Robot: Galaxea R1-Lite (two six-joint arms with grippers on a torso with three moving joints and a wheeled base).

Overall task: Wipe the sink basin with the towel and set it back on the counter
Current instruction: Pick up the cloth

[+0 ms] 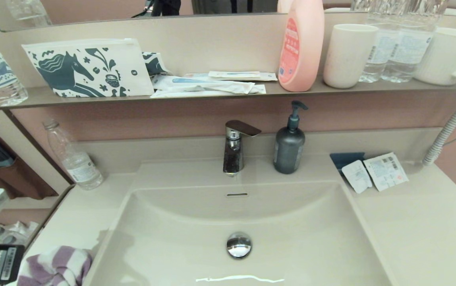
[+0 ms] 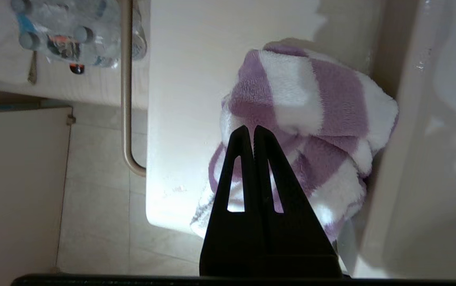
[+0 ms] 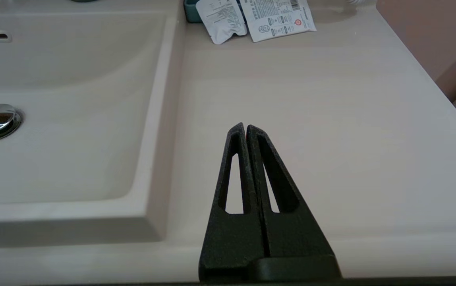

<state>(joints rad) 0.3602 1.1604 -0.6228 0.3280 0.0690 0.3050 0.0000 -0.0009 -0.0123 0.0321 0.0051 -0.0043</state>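
The left gripper [image 2: 250, 128], jaws pressed together, hangs above the bunched purple-and-white striped terry towel [image 2: 303, 131] on the beige counter [image 1: 73, 214] beside the beige rectangular sink basin [image 1: 291, 222], likely ready for picking; right gripper [image 3: 245, 126], also closed, idles.

The counter [image 1: 418, 222] bears the towel [image 1: 55, 266] and sachets [image 1: 375, 172].

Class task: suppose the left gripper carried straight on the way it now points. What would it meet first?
Most likely the towel: the shut left gripper points right at it on the counter beside the basin. Depth is unclear, so it may already touch.
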